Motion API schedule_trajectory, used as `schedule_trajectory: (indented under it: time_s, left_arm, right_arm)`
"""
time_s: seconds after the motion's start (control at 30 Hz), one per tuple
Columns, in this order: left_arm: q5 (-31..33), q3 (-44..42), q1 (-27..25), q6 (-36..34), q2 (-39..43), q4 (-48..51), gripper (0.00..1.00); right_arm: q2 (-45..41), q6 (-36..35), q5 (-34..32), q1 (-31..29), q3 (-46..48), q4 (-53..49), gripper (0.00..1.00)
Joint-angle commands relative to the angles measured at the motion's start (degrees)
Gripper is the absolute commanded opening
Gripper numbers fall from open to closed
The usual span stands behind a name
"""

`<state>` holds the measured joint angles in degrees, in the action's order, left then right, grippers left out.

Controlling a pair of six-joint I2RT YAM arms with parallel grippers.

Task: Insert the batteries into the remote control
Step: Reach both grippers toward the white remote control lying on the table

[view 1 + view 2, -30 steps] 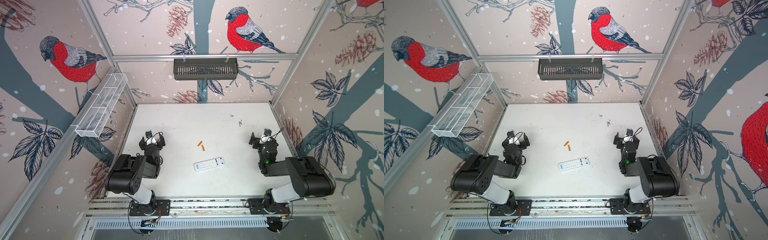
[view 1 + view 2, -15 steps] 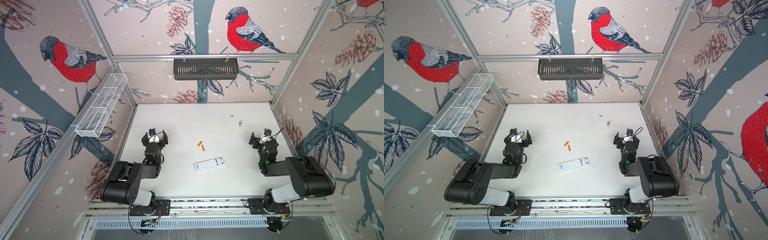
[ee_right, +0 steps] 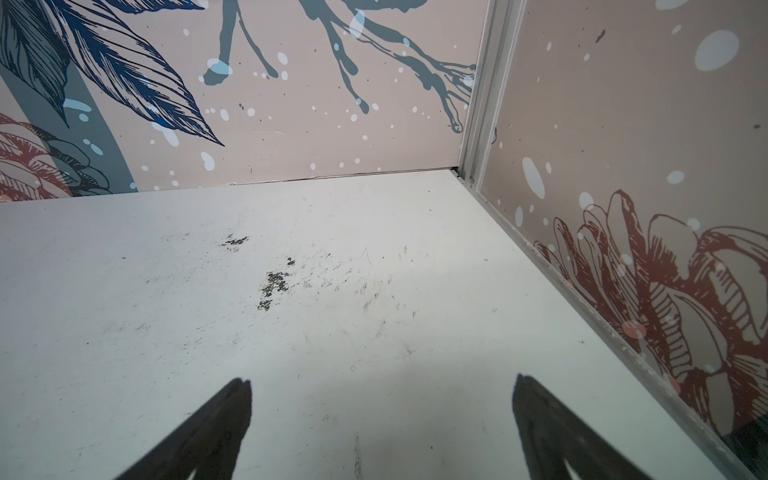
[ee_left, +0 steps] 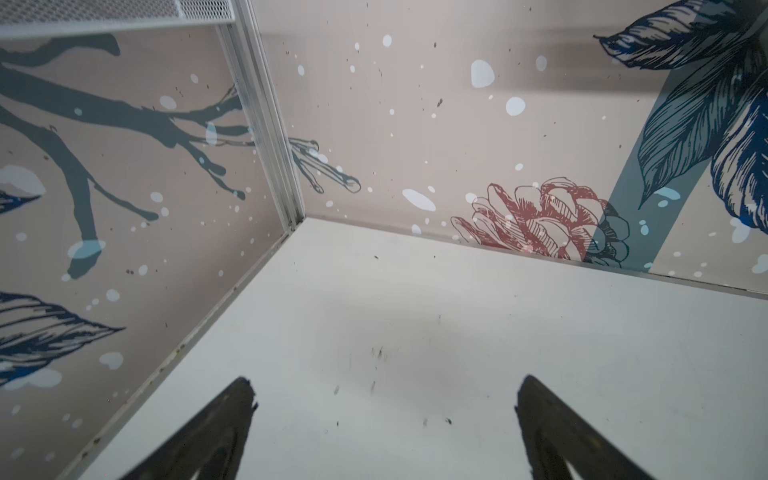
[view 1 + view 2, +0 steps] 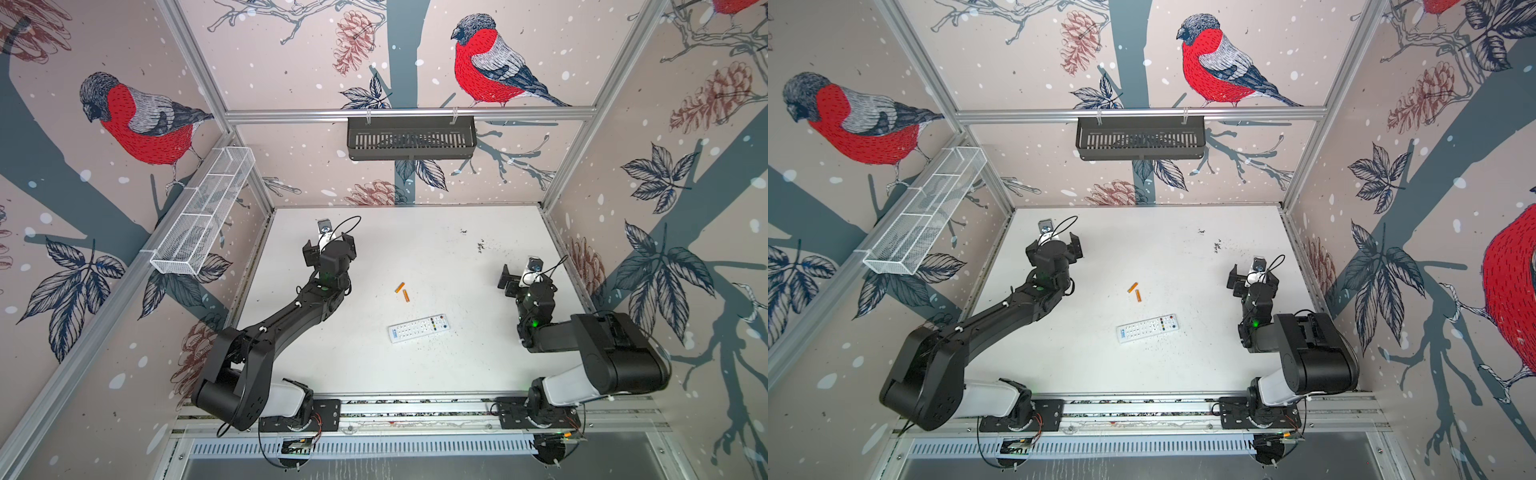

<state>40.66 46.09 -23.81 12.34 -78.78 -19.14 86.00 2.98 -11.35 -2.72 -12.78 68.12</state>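
The white remote control (image 5: 419, 328) (image 5: 1148, 328) lies buttons up near the middle front of the white table, its coloured buttons at the right end. Two orange batteries (image 5: 399, 287) (image 5: 406, 296) (image 5: 1135, 291) lie close together just behind it. My left gripper (image 5: 328, 248) (image 5: 1054, 247) hovers open at the back left, well away from the batteries. My right gripper (image 5: 525, 278) (image 5: 1253, 278) is open at the right side. In the wrist views, the left gripper (image 4: 386, 380) and the right gripper (image 3: 382, 378) show only bare table between their fingers; remote and batteries are out of those views.
A black slotted basket (image 5: 410, 137) hangs on the back wall and a white mesh basket (image 5: 203, 212) on the left wall. Dark specks (image 5: 480, 246) mark the table at the back right. Printed walls close three sides, and a metal rail (image 5: 415, 409) runs along the front.
The left arm has stretched out, carrying its open gripper away from the front toward the back of the table. The right arm, the remote and the batteries have not moved.
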Motion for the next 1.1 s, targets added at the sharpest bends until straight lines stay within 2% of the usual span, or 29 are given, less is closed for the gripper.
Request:
schedule_trajectory:
  time_s: [0.0,0.1,0.3,0.43,0.6,0.73,0.83,0.93,0.97,1.07]
  left_arm:
    - [-1.7,3.6,-1.4,12.4,1.0,20.5,0.98]
    - [-9.4,4.5,-2.0,14.3,2.4,24.8,0.98]
    - [-21.8,1.2,-3.0,16.2,7.2,28.1,0.98]
    - [-30.4,-3.7,-3.9,17.0,11.0,26.1,0.98]
    - [-37.0,-8.2,-8.4,17.5,13.3,26.6,0.98]
    - [-45.0,-12.2,-11.8,17.6,13.2,23.0,0.98]
    - [-49.9,-14.1,-14.1,17.3,12.2,19.8,0.98]
    - [-53.3,-15.5,-15.2,17.1,11.2,16.7,0.98]
    - [-54.2,-15.8,-15.5,17.1,10.7,15.9,0.98]
    - [-57.7,-16.9,-16.1,17.4,8.9,12.8,0.98]
  right_arm:
    - [0.0,0.3,1.1,0.3,-0.5,0.8,1.00]
    - [0.4,1.2,3.7,1.8,-1.4,-0.5,0.99]
    - [-1.1,-0.5,2.4,0.6,-1.5,-0.7,0.99]
    - [-6.4,-0.6,-1.0,-2.3,-10.1,-21.6,0.99]
    - [-10.2,6.4,-5.7,-7.9,-22.2,-46.1,0.99]
    - [-11.5,14.3,-3.6,-12.9,-28.3,-61.9,0.99]
    - [-12.9,17.6,-1.1,-17.9,-28.9,-69.8,0.99]
    - [-15.9,19.9,-2.6,-24.9,-26.8,-74.7,0.99]
    - [-16.8,21.2,-3.5,-26.7,-25.9,-75.8,0.99]
    - [-19.3,24.4,-0.6,-31.2,-22.9,-78.2,0.97]
